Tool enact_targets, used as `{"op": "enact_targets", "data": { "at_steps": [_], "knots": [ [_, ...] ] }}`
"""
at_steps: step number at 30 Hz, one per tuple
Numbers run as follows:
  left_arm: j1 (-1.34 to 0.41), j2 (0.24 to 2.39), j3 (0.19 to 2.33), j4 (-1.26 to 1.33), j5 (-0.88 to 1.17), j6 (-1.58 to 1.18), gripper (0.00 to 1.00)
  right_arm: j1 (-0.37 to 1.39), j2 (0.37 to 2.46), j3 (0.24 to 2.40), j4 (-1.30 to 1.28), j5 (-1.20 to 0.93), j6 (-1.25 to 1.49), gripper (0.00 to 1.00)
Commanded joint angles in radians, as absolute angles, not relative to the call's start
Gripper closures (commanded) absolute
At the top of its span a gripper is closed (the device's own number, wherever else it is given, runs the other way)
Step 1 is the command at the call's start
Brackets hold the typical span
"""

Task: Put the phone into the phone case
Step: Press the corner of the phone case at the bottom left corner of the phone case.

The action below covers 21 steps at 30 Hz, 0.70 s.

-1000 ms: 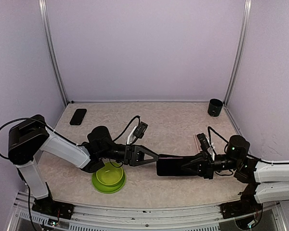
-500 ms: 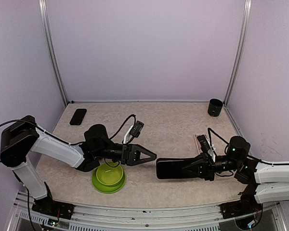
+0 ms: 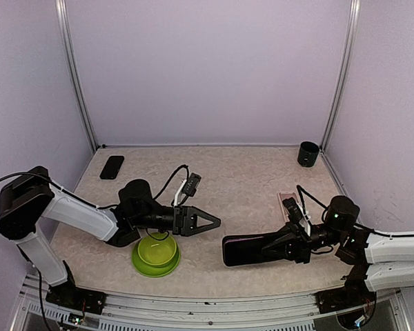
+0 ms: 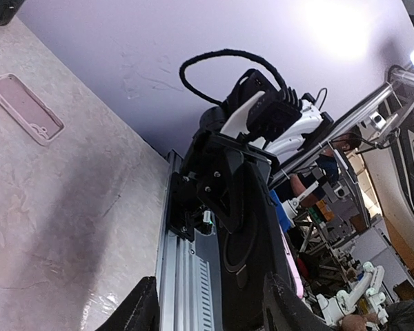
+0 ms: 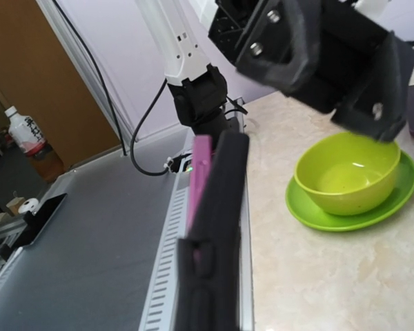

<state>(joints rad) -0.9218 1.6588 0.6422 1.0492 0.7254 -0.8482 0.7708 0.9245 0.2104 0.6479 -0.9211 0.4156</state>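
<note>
My right gripper [image 3: 274,245] [image 5: 208,265] is shut on a black phone case [image 3: 245,249] [image 5: 221,200], held on edge above the table's front right. A pink phone [image 5: 200,172] shows as a thin strip along one face of the case. In the left wrist view the same case [image 4: 252,241] appears edge-on with the pink strip [image 4: 288,258] at its right. My left gripper [image 3: 215,222] [image 4: 210,310] is open with nothing between its fingers. It points at the case from the left, a short gap away.
A green bowl on a green plate [image 3: 156,254] [image 5: 348,176] sits under my left wrist. A pink flat case [image 3: 288,202] [image 4: 24,108] lies behind my right gripper. A black phone [image 3: 112,167] lies at the back left, a black cup [image 3: 308,153] at the back right.
My left gripper has pulled back slightly to the left, staying open. My right gripper has shifted slightly toward the front with the case.
</note>
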Motion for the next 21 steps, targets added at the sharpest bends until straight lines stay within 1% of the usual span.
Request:
{"op": "enact_targets", "data": {
  "at_steps": [1, 16, 21],
  "knots": [
    [-0.966, 1.708, 0.693, 1.100, 0.796, -0.842, 0.49, 0.779, 0.911, 0.238, 0.711, -0.942, 0.402, 0.99],
    [-0.983, 1.746, 0.701, 1.257, 0.897, -0.931, 0.49, 0.779, 0.919, 0.245, 0.677, -0.906, 0.379, 0.99],
    [-0.990, 1.758, 0.711, 1.223, 0.913, -0.919, 0.49, 0.779, 0.912, 0.253, 0.659, -0.880, 0.371, 0.99]
  ]
}}
